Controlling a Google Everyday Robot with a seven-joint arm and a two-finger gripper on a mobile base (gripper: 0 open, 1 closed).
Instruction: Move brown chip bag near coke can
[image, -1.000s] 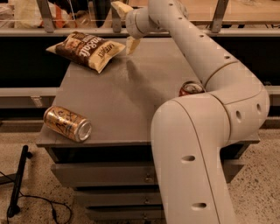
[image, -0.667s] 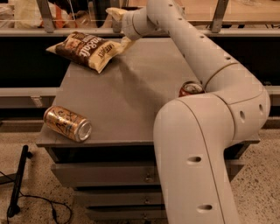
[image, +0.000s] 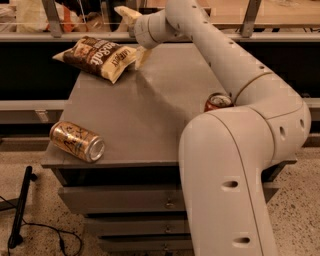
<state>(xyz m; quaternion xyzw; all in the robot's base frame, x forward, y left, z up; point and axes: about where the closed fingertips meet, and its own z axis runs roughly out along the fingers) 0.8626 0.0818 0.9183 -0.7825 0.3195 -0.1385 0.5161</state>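
Gripper (image: 128, 36): you're over the back left part of the table, fingers spread apart, nothing held
Brown chip bag (image: 95, 56): lies flat at the back left corner, just left of your gripper; its cream end meets your lower finger (image: 142, 56), contact or a hair's gap, can't tell
Coke can (image: 218, 101): right side of the table, half hidden behind your arm, well apart from the bag
Gold can (image: 77, 141): on its side, front left corner
Table (image: 150, 115): grey top

brown chip bag (image: 97, 56) back-left | tool (image: 133, 34) just beside it | coke can (image: 218, 101) right
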